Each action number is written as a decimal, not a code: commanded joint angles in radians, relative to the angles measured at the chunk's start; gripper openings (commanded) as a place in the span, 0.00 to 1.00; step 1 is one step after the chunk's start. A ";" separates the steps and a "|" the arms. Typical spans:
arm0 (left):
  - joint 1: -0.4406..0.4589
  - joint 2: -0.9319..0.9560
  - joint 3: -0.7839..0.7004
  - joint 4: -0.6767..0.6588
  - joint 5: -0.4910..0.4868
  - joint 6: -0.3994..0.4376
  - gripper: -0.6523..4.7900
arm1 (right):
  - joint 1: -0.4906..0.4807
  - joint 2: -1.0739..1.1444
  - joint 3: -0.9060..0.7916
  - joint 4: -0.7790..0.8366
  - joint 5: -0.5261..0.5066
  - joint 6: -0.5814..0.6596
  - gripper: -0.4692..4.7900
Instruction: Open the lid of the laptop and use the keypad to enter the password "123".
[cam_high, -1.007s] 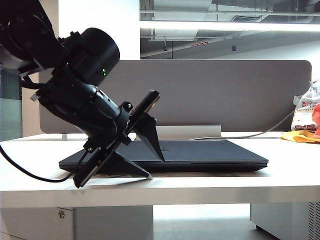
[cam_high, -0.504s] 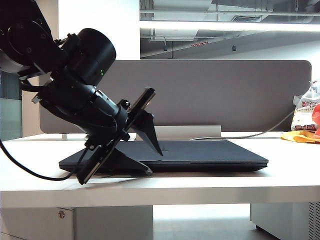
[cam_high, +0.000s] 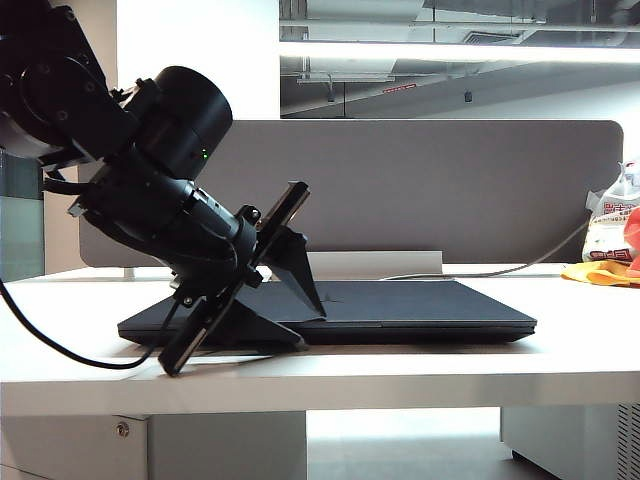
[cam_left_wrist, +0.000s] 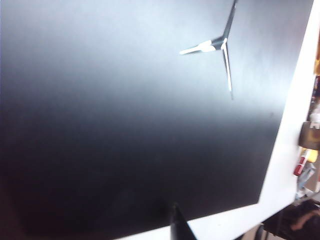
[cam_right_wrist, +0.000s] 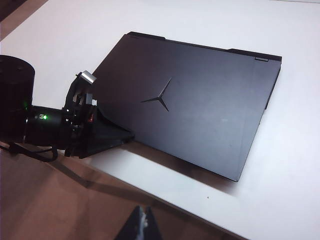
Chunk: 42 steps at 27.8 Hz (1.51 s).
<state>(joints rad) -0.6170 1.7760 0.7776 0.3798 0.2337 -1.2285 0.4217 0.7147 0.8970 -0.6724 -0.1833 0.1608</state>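
The black laptop (cam_high: 420, 305) lies shut on the white table (cam_high: 450, 365), so its keypad is hidden. The lid (cam_right_wrist: 200, 100) shows a three-pointed emblem (cam_left_wrist: 220, 45). My left gripper (cam_high: 312, 330) is open at the laptop's front edge, near its middle: one finger (cam_high: 300, 270) slants down onto the lid, and the other (cam_high: 250, 330) lies low along the table in front of the edge. One dark fingertip (cam_left_wrist: 179, 227) shows over the lid's edge in the left wrist view. My right gripper (cam_right_wrist: 142, 222) is shut and empty, off the table's near edge, well short of the laptop.
A wide grey partition board (cam_high: 450, 190) stands behind the laptop. A white bag (cam_high: 612, 215) and an orange item (cam_high: 600, 272) sit at the far right, with a cable (cam_high: 500, 271) running toward the laptop's back.
The left gripper has tilted and shifted slightly at the laptop's front edge, and its fingers have drawn a little closer together. The lid stays flat and the right arm has not moved.
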 joint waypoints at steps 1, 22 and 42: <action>-0.002 0.005 0.005 0.061 0.006 -0.008 0.26 | 0.001 -0.002 0.007 0.010 -0.002 -0.005 0.08; -0.002 0.005 0.005 0.117 0.002 0.024 0.11 | 0.001 -0.002 0.007 0.010 -0.002 -0.006 0.08; -0.002 0.015 0.005 0.112 -0.010 0.008 0.30 | 0.001 -0.002 0.007 0.010 0.002 -0.016 0.08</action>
<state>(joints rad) -0.6258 1.7939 0.7757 0.4522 0.2642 -1.2240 0.4217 0.7147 0.8970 -0.6716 -0.1825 0.1478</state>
